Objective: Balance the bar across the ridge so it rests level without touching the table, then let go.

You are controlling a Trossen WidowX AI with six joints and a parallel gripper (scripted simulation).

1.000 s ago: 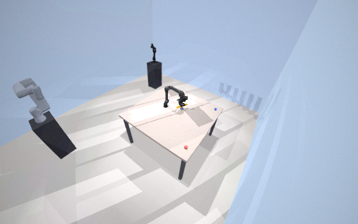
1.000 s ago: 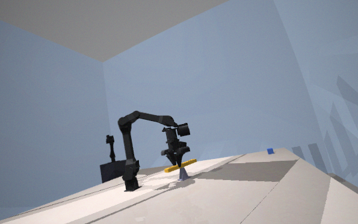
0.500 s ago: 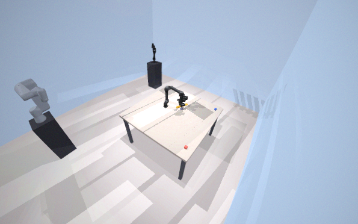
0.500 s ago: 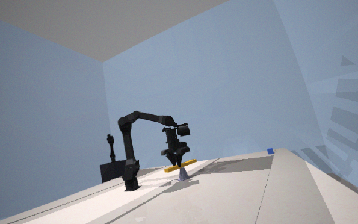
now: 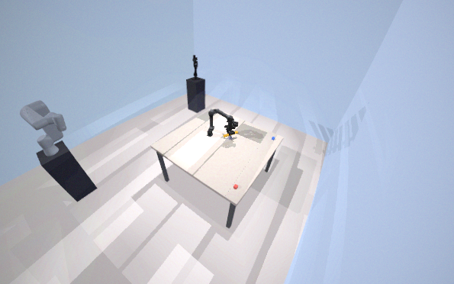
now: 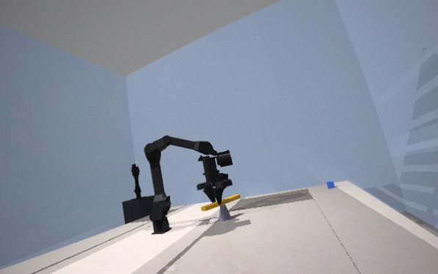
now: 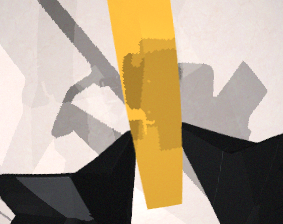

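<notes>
Tabletop (image 5: pixel 219 168) (image 6: pixel 277 236), top view: yellow bar (image 5: pixel 237 133) (image 6: pixel 233 199) (image 7: pixel 162 100) above the ridge (image 5: pixel 230 137) (image 6: pixel 224 213), inward from the far edge; blue cube (image 5: pixel 273 138) (image 6: pixel 330 185) near the right corner, red cube (image 5: pixel 236 186) near the nearest corner. Exterior view: bar over the ridge's top, off the tabletop, presumably so you can settle it there; contact unclear. Wrist view: your fingers (image 6: pixel 216 200) grasp the bar, which runs between them, one end just past, likely keeping it steady until release.

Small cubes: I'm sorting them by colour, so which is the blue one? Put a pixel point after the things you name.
The cube (image 5: pixel 273 138) (image 6: pixel 330 185) near the table's far-right corner in the top view; the other is red.
</notes>
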